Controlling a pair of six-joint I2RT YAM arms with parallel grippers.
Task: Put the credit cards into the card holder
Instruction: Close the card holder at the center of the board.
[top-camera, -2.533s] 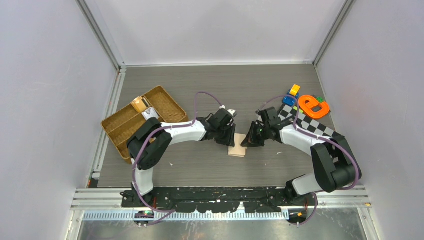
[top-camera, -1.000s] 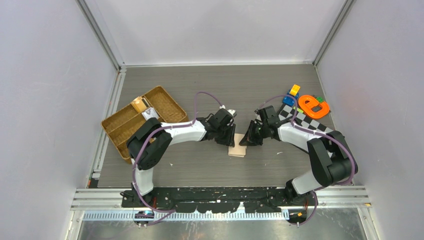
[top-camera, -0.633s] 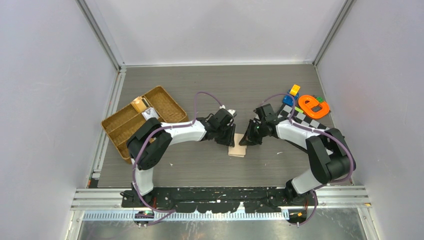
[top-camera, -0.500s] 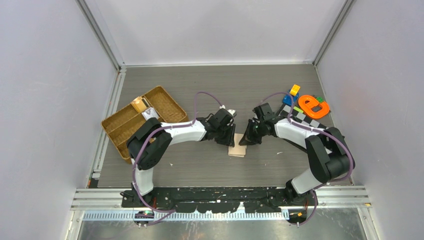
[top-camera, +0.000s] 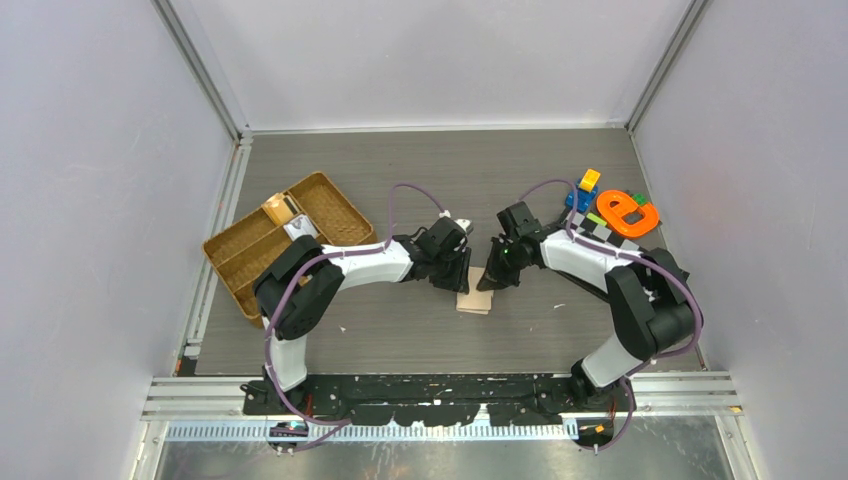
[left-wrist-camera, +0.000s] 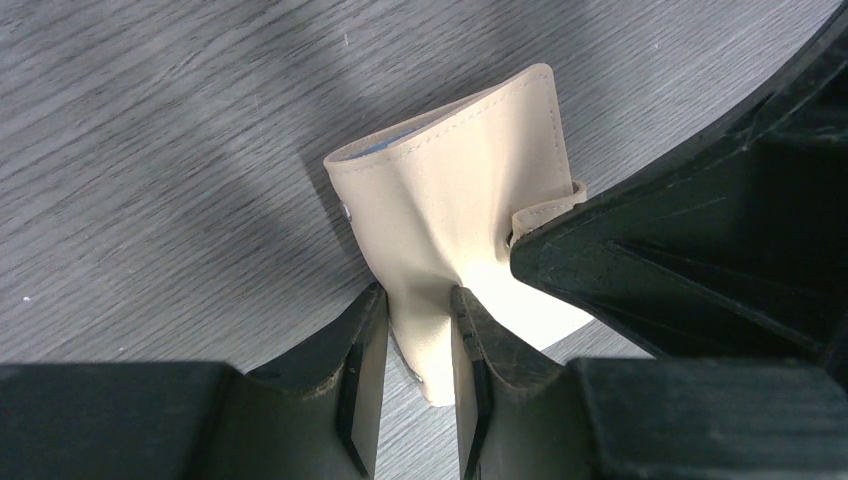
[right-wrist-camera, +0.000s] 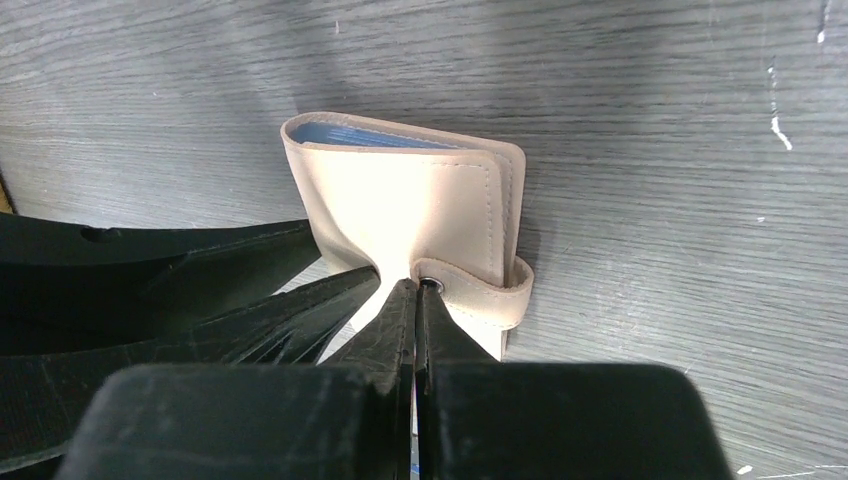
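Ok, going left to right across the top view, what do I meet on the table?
wicker tray → left gripper → card holder → right gripper → blue and yellow blocks → orange e-shaped toy

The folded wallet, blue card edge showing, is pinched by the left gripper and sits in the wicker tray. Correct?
No: the wallet sits on the table, right of the wicker tray, as the top view shows. It is folded, blue card edge showing, pinched by the left gripper.
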